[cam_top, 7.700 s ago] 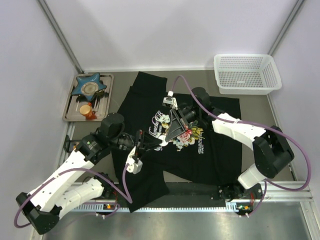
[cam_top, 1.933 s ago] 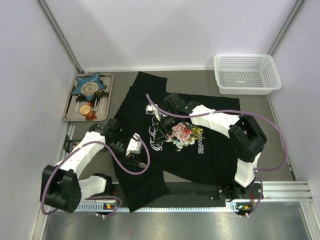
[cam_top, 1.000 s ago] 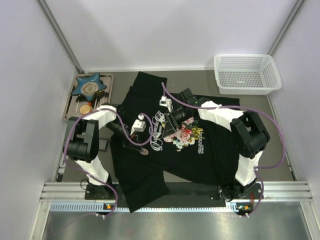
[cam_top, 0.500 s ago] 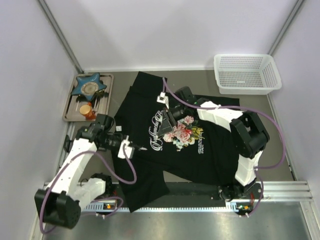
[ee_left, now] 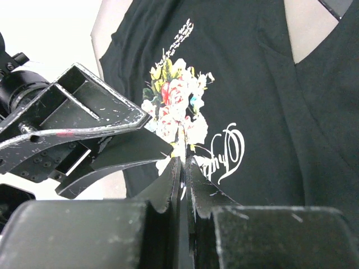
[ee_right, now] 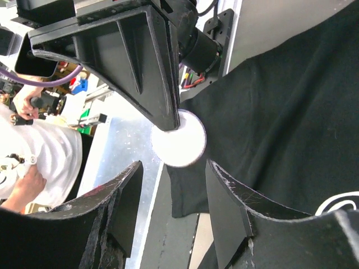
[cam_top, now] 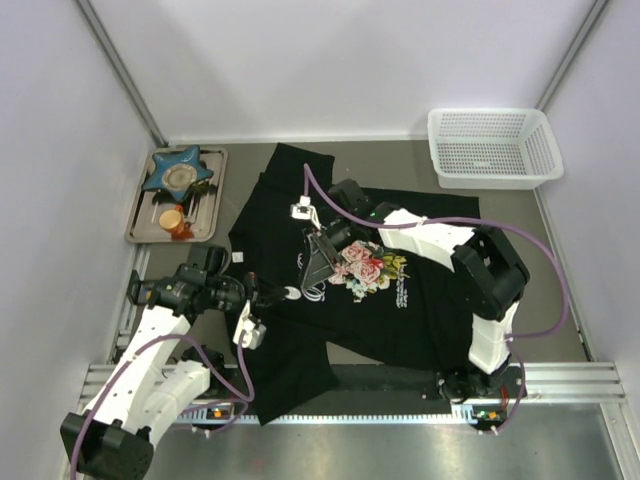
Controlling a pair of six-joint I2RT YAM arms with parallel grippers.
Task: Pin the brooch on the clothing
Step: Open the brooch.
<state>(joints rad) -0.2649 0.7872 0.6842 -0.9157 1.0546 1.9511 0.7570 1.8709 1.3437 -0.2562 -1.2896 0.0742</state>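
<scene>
You're not pinning yet. Your L end effector (ee_left: 181,171) is pinching the brooch (ee_right: 178,145) by its edge, fingers pressed together on it, and holding it up over the shirt (cam_top: 400,310), beside the white lettering. Your R end effector (ee_right: 174,162) is sitting spread, one finger either side of the disc. It isn't touching it, as far as I can tell.

The shirt is lying flat on the counter (cam_top: 560,230), print up, w/ nothing fixed to it.

Done: brooch picked up and brought to the chest area.

Left to do, I reckon: bring the brooch onto the cloth, fasten it, then let go w/ both arms.

I'm judging you approx. halfway at best, and the fiddly part is what's remaining.
</scene>
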